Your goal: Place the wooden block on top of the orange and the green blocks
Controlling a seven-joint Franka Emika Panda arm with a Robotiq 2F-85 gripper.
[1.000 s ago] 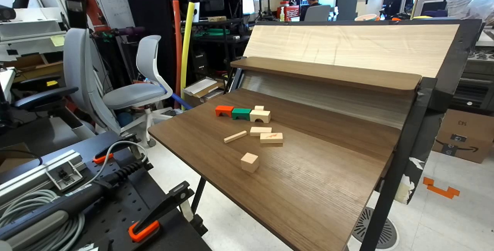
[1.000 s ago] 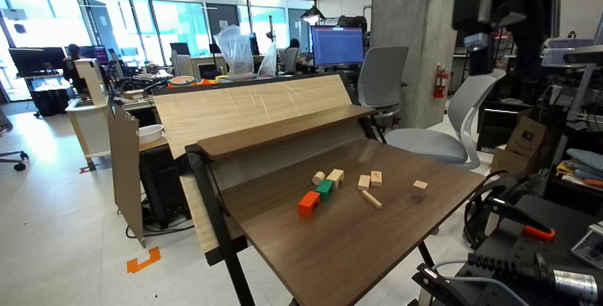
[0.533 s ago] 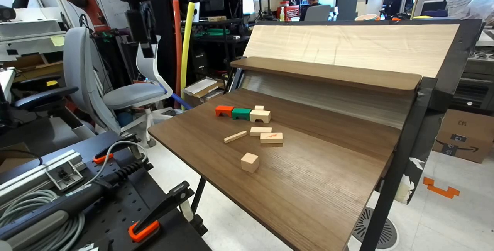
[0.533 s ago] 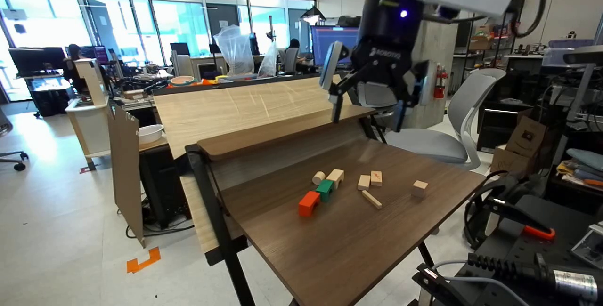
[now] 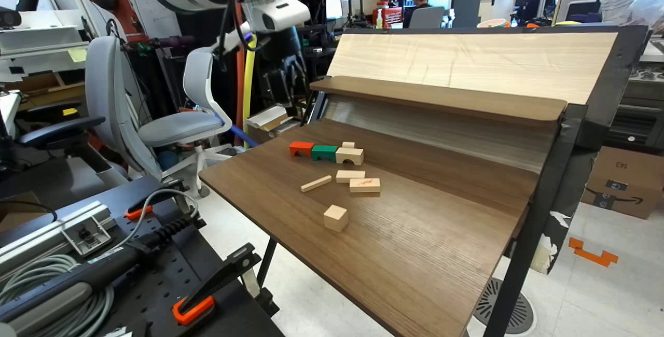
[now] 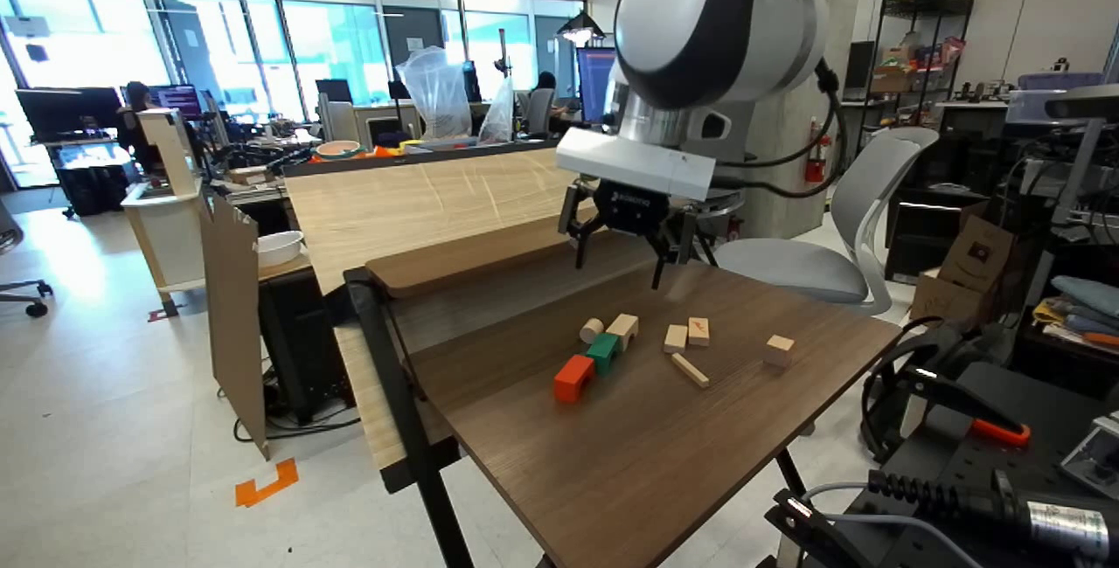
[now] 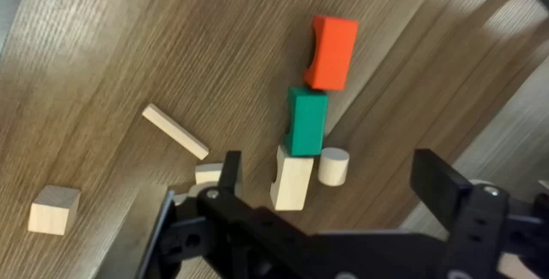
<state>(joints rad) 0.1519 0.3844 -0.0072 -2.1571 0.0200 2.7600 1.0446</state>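
An orange arch block (image 6: 573, 377) and a green arch block (image 6: 603, 353) stand end to end on the table, with a wooden arch block (image 6: 623, 329) touching the green one's other end. The row also shows in the wrist view: orange (image 7: 334, 53), green (image 7: 307, 122), wooden (image 7: 294, 183). A wooden cylinder (image 7: 333, 166) stands beside the row. Other wooden blocks are a cube (image 5: 336, 218), a thin stick (image 5: 316, 183) and two flat blocks, one plain (image 5: 350, 176), one marked red (image 5: 365, 185). My gripper (image 6: 617, 278) is open and empty, above the table's back part.
A raised shelf (image 5: 441, 99) runs along the table's back, with a tilted board (image 5: 467, 62) behind it. A black cart (image 5: 171, 275) with tools and cables stands by the table's front edge. Grey chairs stand past the table's side (image 5: 179, 127).
The arm has swung in over the table and come lower, moving right in one exterior view and left in the other. The blocks have not moved.
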